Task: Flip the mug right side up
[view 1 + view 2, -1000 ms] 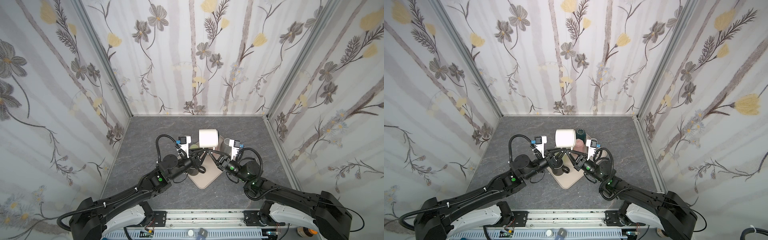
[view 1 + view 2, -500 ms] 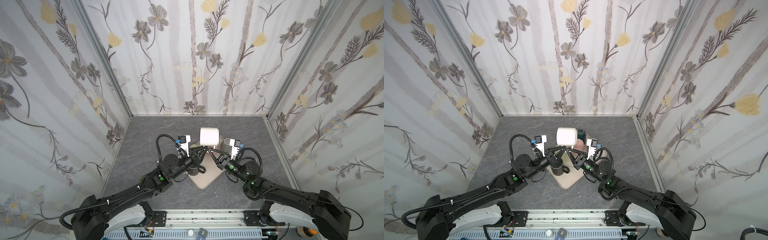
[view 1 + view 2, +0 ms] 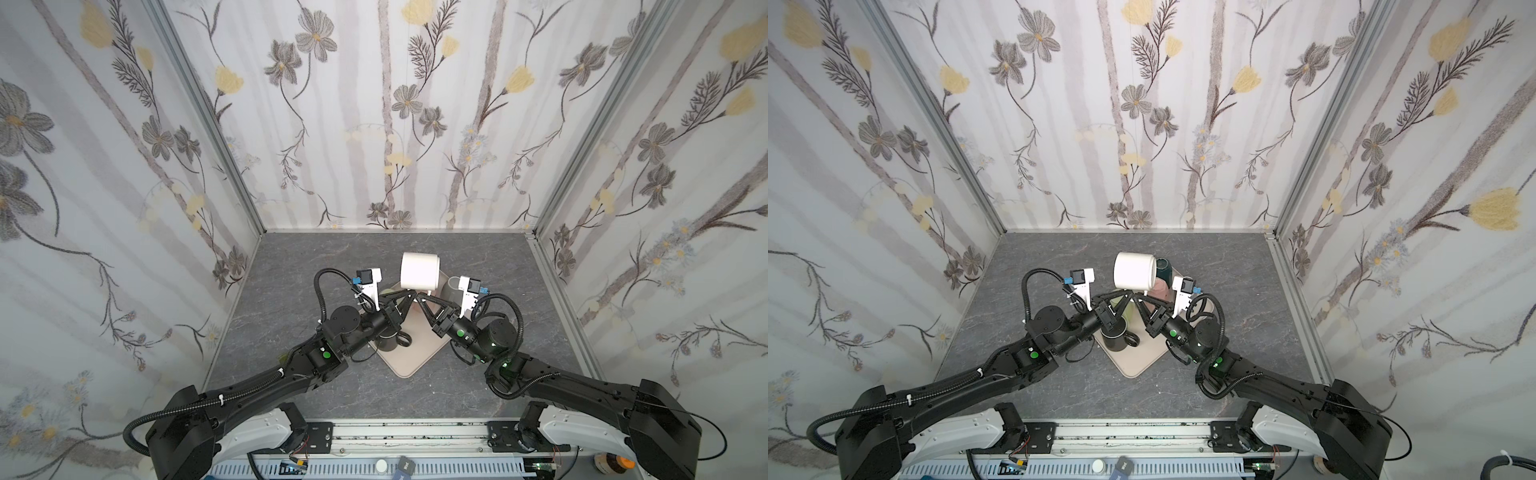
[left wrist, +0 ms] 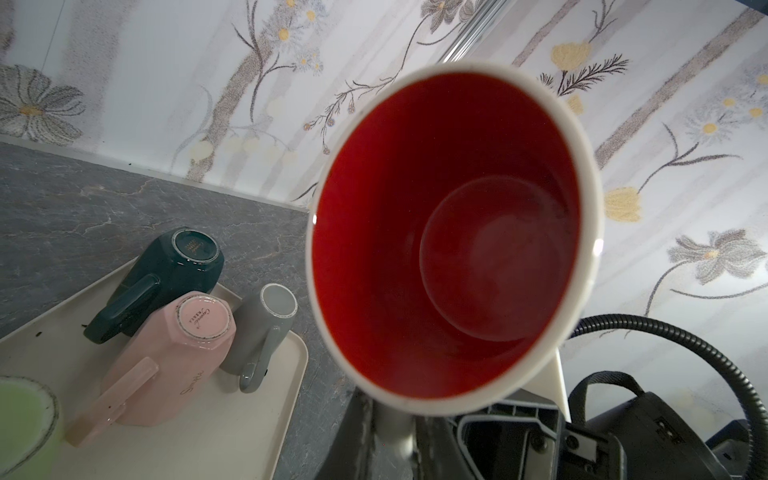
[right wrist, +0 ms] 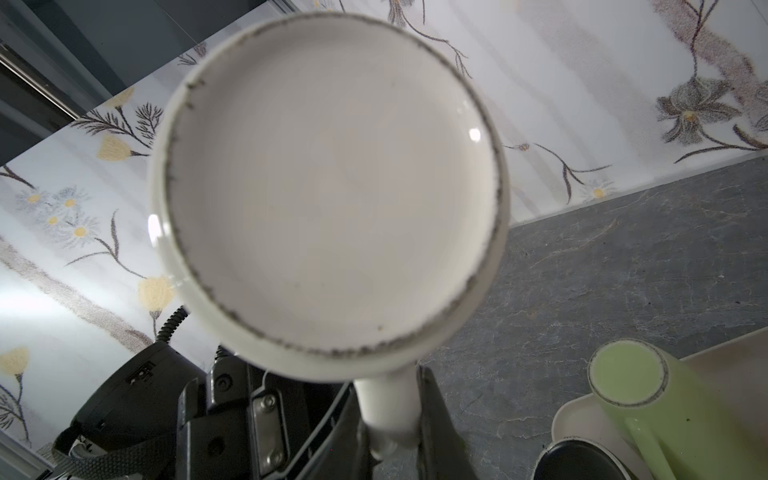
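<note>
what just changed: over the last second my left gripper (image 3: 414,293) has pinched shut. It was a little open before; now the jaws look clamped on the handle of the white mug (image 4: 453,232), though the contact itself is half hidden.

what didn't change: my right gripper (image 5: 390,419) stays squeezed on the mug's handle (image 5: 388,399), and the mug hangs in about the same spot as a second ago.

where the mug is: up in the air over the far end of the beige tray (image 3: 415,361), touching nothing but my two grippers. It's lying on its side, with the red inside facing my left wrist camera and the scuffed base facing my right one.

what that means: I'd say I'm halfway. It's no longer upside down, but it isn't upright yet either. With both grippers on it, this looks like a handover or re-grip point, so one side can probably let go while the other finishes the turn.

watch out for: my fingertips nearly meet under the mug in both top views, so there isn't much room. Just below, the dark green mug (image 4: 166,274), pink mug (image 4: 178,349) and grey mug (image 4: 266,328) sit base-up on the tray, and a black mug (image 3: 1117,332) stands mouth-up near the tray's left side. A slip from here would land on crockery.
</note>
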Controlling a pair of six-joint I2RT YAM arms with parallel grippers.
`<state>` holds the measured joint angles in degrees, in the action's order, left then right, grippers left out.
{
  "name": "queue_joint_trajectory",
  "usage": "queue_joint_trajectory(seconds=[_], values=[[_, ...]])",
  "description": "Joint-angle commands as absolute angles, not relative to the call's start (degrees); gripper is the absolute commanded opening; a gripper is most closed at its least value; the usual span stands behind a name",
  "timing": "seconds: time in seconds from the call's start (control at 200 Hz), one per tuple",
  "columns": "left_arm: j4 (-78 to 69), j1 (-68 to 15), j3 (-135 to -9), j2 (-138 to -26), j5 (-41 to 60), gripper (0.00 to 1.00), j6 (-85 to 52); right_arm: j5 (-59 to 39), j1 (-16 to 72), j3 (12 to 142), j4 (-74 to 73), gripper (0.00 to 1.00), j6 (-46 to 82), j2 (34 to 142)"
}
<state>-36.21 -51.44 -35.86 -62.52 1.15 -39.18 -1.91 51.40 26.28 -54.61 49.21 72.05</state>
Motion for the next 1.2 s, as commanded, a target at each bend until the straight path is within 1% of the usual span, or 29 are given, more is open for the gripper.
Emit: queue_joint_trajectory(seconds=[0.0,0.21,0.425,0.535,0.655,0.779,0.924,0.989,1.054,1.154,1.199], values=[[-42.12,-51.50,-37.09,-62.84,2.63,0.00,-38.85,-10.28,51.99,27.06,-53.24,0.00,48.82,72.68],[-40.64,-51.55,-37.17,-62.89,2.46,0.00,-38.29,-9.52,51.94,26.98,-52.99,0.00,48.60,72.86],[-34.94,-51.42,-37.79,-62.10,1.86,0.00,-35.61,-8.02,51.81,26.12,-52.72,0.00,48.51,72.17],[-33.08,-51.53,-37.71,-62.27,1.91,0.00,-35.07,-7.98,51.77,25.35,-54.02,0.06,48.60,71.33],[-32.70,-51.50,-37.71,-62.88,3.05,0.00,-34.80,-7.96,51.77,25.32,-53.71,0.07,48.54,70.84],[-35.69,-51.42,-36.81,-63.41,4.15,0.00,-34.28,-7.96,51.76,25.15,-54.11,0.08,48.58,71.27],[-34.10,-51.59,-37.34,-63.37,3.91,0.00,-33.59,-7.80,51.72,24.28,-55.19,0.16,49.09,71.28],[-33.16,-51.50,-37.62,-63.53,3.96,0.00,-33.33,-7.49,51.68,24.06,-55.28,0.23,49.04,71.04],[-32.95,-51.51,-37.55,-63.68,4.14,0.00,-32.91,-7.14,51.70,23.76,-55.35,0.27,49.06,70.78],[-32.21,-51.57,-37.31,-64.10,3.77,0.00,-32.11,-6.48,51.70,23.21,-55.35,0.33,49.13,70.25],[-31.72,-51.51,-37.34,-64.40,3.73,0.00,-31.62,-6.24,51.68,22.81,-55.29,0.33,49.09,69.94]])
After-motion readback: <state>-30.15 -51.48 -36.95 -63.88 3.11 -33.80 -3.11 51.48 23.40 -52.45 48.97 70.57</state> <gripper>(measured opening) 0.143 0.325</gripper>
